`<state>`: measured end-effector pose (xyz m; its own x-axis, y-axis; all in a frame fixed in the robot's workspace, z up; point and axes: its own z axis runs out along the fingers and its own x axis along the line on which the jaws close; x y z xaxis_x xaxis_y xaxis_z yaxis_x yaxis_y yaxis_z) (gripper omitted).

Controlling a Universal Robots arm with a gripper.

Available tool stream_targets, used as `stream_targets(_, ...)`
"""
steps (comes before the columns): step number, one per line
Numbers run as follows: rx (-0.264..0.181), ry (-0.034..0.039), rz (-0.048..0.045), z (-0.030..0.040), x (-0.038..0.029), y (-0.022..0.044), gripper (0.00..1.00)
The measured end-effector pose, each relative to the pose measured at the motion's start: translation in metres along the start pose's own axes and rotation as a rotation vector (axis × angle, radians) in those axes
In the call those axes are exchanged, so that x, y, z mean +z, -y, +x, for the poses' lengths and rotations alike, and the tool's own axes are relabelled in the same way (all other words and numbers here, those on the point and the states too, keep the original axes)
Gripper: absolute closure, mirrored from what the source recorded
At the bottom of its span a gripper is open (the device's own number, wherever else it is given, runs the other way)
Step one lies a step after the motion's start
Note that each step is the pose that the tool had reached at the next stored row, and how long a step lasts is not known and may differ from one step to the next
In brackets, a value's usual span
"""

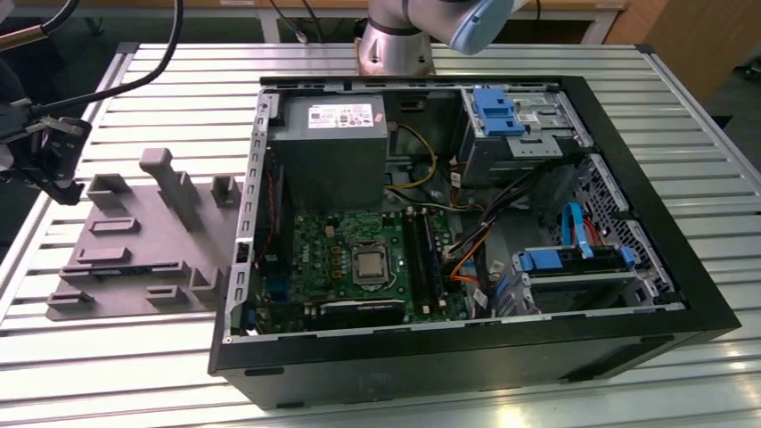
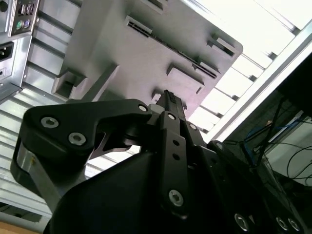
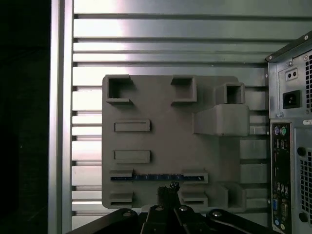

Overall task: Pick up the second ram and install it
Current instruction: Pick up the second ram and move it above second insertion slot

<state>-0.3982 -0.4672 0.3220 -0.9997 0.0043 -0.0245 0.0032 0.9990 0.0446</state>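
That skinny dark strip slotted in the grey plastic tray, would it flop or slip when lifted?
Probably stiff: the long thin dark memory stick spans straight between two blocks of the grey moulded tray. Likely light, being so slim. Its narrow edge could tilt if gripped off-centre.

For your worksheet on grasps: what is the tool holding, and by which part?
Nothing visible; the memory stick lies in the tray, apart from the tool.

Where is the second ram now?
In the first wrist view the second ram sits in a slot of the grey tray near the end effector; the tray lies on the exterior view's left, beside the computer case.
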Motion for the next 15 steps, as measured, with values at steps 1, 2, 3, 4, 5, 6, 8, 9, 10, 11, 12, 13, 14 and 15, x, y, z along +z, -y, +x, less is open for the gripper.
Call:
stream_targets(1,-0.018,-0.0008,-0.0004,0.0000,0.0000,0.0000,0.89)
stream_targets(2,-0.036,-0.0016,-0.0008,0.0000,0.0000,0.0000,0.89)
stream_targets(3,-0.054,-0.0024,-0.0013,0.0000,0.0000,0.0000,0.89)
stream_targets(4,-0.073,-0.0033,-0.0018,0.0000,0.0000,0.0000,0.89)
stream_targets(5,-0.091,-0.0041,-0.0022,0.0000,0.0000,0.0000,0.89)
stream_targets(6,-0.108,-0.0049,-0.0027,0.0000,0.0001,0.0000,0.89)
stream_targets(8,-0.144,-0.0064,-0.0035,0.0000,0.0001,0.0000,0.89)
stream_targets(9,-0.162,-0.0073,-0.0039,0.0000,0.0001,0.0000,0.89)
stream_targets(10,-0.179,-0.0080,-0.0044,0.0000,0.0001,0.0000,0.89)
stream_targets(11,-0.197,-0.0088,-0.0048,0.0000,0.0001,0.0000,0.89)
stream_targets(12,-0.215,-0.0096,-0.0052,0.0000,0.0001,0.0000,0.89)
stream_targets(13,-0.232,-0.0105,-0.0057,0.0000,0.0001,0.0000,0.89)
stream_targets(14,-0.251,-0.0112,-0.0061,0.0000,0.0001,0.0000,0.89)
stream_targets(15,-0.268,-0.0120,-0.0066,0.0000,0.0001,0.0000,0.89)
